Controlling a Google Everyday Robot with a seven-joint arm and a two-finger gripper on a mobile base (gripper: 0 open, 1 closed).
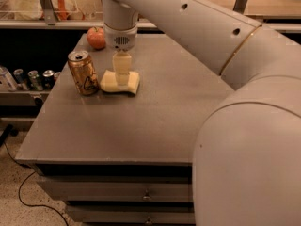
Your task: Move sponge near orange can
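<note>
Grey tabletop (178,121): wavy pale-yellow sponge (107,84) (flat) beside orange can (83,73), under jaws.

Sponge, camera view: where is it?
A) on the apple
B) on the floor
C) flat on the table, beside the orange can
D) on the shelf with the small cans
C: the sponge lies flat on the table close beside the orange can, with the hand above it.
</note>
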